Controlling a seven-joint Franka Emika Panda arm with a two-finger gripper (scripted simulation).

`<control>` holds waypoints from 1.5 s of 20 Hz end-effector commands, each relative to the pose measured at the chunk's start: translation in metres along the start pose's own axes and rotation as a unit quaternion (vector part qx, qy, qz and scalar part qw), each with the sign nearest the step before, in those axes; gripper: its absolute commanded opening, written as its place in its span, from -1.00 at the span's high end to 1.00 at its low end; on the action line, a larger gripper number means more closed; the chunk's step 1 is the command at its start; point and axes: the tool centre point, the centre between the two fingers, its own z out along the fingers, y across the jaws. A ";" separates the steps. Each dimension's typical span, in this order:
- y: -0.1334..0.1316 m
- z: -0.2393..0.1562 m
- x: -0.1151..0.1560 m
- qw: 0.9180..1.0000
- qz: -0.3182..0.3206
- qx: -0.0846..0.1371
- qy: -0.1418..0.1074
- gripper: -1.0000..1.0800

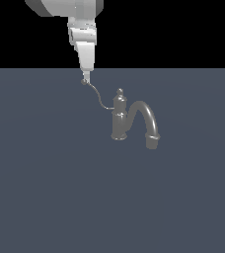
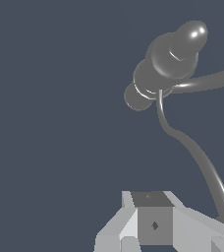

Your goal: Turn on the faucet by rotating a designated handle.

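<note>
Fingers at handle tip.

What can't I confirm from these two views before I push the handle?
- Contact: in the exterior view the hand sits right at the handle tip, too small to tell if it touches or grips.
- Finger state: the wrist view cuts the hand off at the picture's edge.
- Handle tip: hidden behind the hand in the wrist view.
- Faucet spout: cut off by the wrist view's edge.
</note>
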 end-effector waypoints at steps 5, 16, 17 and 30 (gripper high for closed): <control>0.015 0.000 0.000 1.000 0.000 0.000 0.000 1.00; 0.045 0.000 0.001 1.000 0.000 0.000 0.000 1.00; 0.047 0.000 0.001 1.000 0.000 0.000 0.000 1.00; 0.084 0.000 0.002 1.000 0.000 0.000 0.000 1.00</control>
